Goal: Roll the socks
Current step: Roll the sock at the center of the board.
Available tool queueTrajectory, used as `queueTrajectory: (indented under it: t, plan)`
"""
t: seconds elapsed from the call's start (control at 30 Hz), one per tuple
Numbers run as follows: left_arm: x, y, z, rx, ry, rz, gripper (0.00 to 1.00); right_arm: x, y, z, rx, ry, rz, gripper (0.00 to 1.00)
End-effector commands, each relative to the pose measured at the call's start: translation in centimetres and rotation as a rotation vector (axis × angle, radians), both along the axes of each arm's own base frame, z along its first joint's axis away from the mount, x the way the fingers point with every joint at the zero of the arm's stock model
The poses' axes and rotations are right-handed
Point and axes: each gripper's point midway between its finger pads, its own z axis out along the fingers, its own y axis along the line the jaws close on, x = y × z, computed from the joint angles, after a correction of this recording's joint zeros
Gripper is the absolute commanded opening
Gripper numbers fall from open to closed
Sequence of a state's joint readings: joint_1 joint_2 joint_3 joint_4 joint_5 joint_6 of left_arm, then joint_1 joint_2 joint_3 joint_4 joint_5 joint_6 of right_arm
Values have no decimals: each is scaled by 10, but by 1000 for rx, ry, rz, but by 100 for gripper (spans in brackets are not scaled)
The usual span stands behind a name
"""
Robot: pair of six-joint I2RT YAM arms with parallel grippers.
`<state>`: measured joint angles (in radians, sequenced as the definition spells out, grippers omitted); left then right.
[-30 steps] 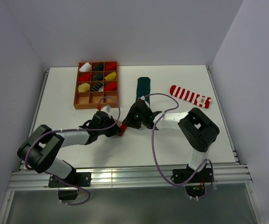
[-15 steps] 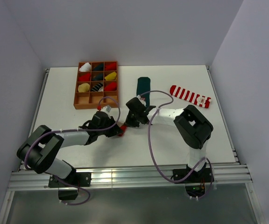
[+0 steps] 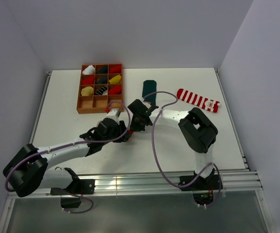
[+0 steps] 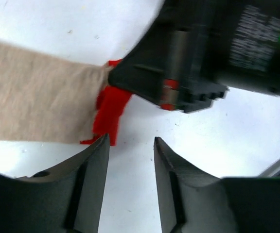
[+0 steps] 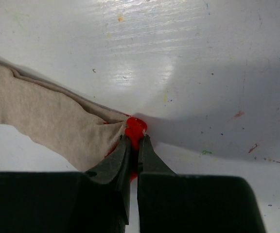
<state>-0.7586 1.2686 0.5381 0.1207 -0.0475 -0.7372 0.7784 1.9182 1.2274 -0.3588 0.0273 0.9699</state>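
The beige sock (image 5: 52,121) is laid flat near the middle of the table (image 3: 62,107). In the right wrist view its long axis is seen running from the red toe (image 5: 135,127) away to the upper left; from above it is hidden under the arms. The toe is pinched in the closed right gripper (image 5: 133,141). The left gripper (image 4: 130,145) is held half open, gripping nothing, just beside that toe. The dark green sock (image 3: 149,90) and striped sock (image 3: 197,100) are seen nearer the far edge

Left hand (image 4: 130,145) parted, right hand (image 5: 134,144) clamped.
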Motion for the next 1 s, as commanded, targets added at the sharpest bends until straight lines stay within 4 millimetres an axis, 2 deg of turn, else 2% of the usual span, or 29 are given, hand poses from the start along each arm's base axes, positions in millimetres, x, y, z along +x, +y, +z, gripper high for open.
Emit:
queueTrajectory:
  t: [0.0,0.13,0.3,0.6,0.97]
  plan:
    - [8,-8,20,119,-166,-34,48,1,-9,-8,-66,10,3,0]
    - [14,-14,20,198,-240,-39,57,0,-6,-7,-58,13,14,0]
    - [23,-15,19,268,-294,-37,61,0,-5,-6,-54,12,26,0]
    - [20,-26,-7,313,-273,-97,57,0,-2,-6,-45,19,35,0]
    - [8,-37,-17,403,-290,-134,53,-1,2,-9,-32,33,41,0]
